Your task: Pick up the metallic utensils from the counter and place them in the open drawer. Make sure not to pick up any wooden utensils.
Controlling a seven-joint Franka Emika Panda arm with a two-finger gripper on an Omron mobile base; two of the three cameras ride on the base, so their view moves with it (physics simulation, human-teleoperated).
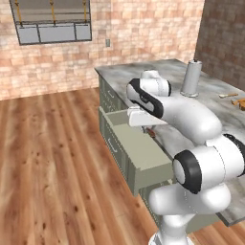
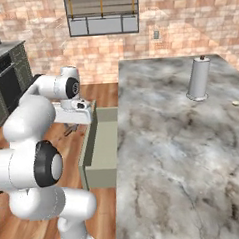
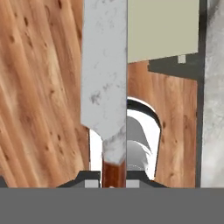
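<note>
My gripper (image 3: 113, 180) is shut on the dark reddish-brown handle of the knife (image 3: 105, 78), whose silvery blade points away from the hand. Wood floor lies under the blade in the hand view, and the pale inside of the open drawer (image 3: 162, 30) sits up and to the right. From the base, the gripper (image 1: 150, 132) (image 2: 70, 128) hangs at the far end of the sage-green drawer (image 1: 143, 155) (image 2: 104, 142), which is pulled out from the marbled counter (image 1: 201, 103) (image 2: 178, 138). A tan wooden spoon (image 1: 228, 95) (image 2: 238, 103) and an orange-brown utensil (image 1: 239, 103) lie at the counter's far right.
A tall grey cylinder (image 1: 191, 77) (image 2: 198, 79) stands upright at the back of the counter. Open wood floor (image 1: 52, 158) spreads to the left of the cabinets. A brick wall with a window (image 1: 51, 21) closes the back, and dark cabinets (image 2: 6, 81) stand at far left.
</note>
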